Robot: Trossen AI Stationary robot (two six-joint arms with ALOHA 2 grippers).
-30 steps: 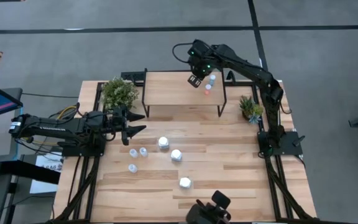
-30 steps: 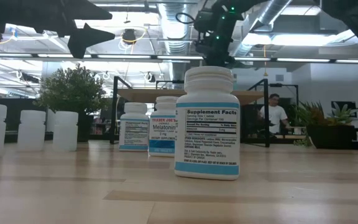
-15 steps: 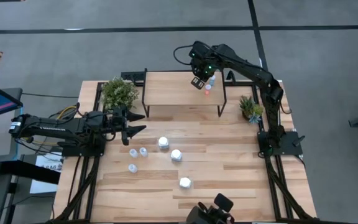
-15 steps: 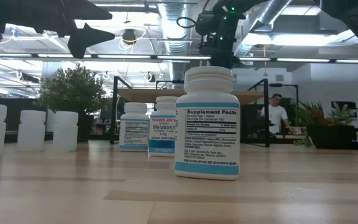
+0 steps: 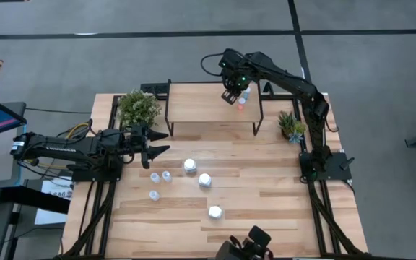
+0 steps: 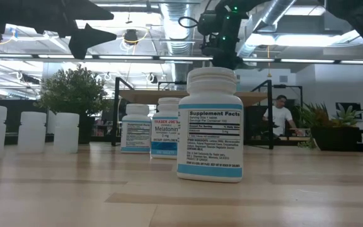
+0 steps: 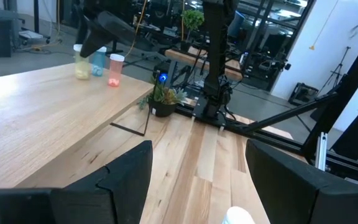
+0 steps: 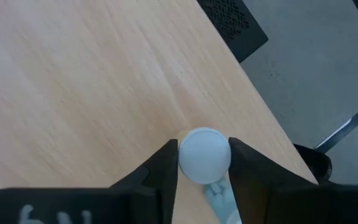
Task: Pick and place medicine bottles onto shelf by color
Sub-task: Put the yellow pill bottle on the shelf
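At the far right corner of the shelf (image 5: 208,102), the right gripper (image 5: 229,96) hangs over the board's edge with a small white-capped bottle (image 8: 204,155) between its two fingers (image 8: 164,168); in the right wrist view the cap sits centred in the gap, both fingers flanking it very closely, but whether they press on it or have just let go cannot be told. That bottle stands on the light-wood board near its edge, with grey floor beyond. Beside it on the same corner stand two more tiny bottles, one with a pink-red body (image 5: 241,108) and one with a blue body (image 7: 81,60); the left wrist view shows all of these grouped close together, with the right arm's dark finger above them. The left gripper (image 5: 157,142) waits over the left side of the table (image 5: 266,188), above the surface and level, its fingers spread wide with nothing between them, pointing toward the table's middle. Still on the tabletop: three pale-blue bottles (image 5: 154,177) clustered near the left gripper, two side by side and one nearer the front edge, and three chunky white bottles (image 5: 204,180) in a loose diagonal line running from the table's middle toward the front. A leafy potted plant (image 5: 138,107) stands by the shelf's left end, a smaller one (image 5: 290,125) by the right arm's base.
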